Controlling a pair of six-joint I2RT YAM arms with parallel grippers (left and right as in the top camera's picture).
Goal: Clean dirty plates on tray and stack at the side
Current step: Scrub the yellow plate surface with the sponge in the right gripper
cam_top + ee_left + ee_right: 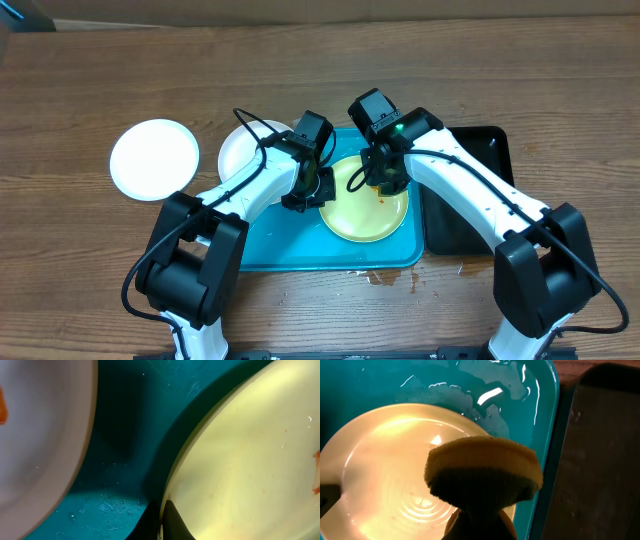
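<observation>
The pale yellow-green plate (365,212) lies on the turquoise tray (290,255), and it fills the right of the left wrist view (250,460). My left gripper (318,190) is shut on the plate's left rim, the rim pinched at the fingertips (161,527). My right gripper (382,180) is shut on a yellow sponge (485,467), held over the plate (390,475). A white plate (238,150) with an orange smear (2,410) sits at the tray's left end. Another white plate (155,158) rests on the bare wood to the left.
A black tray (470,200) stands right of the turquoise one and shows at the right of the right wrist view (605,460). Water pools on the turquoise tray (485,390). Small wet spots (385,276) lie on the wood in front of it.
</observation>
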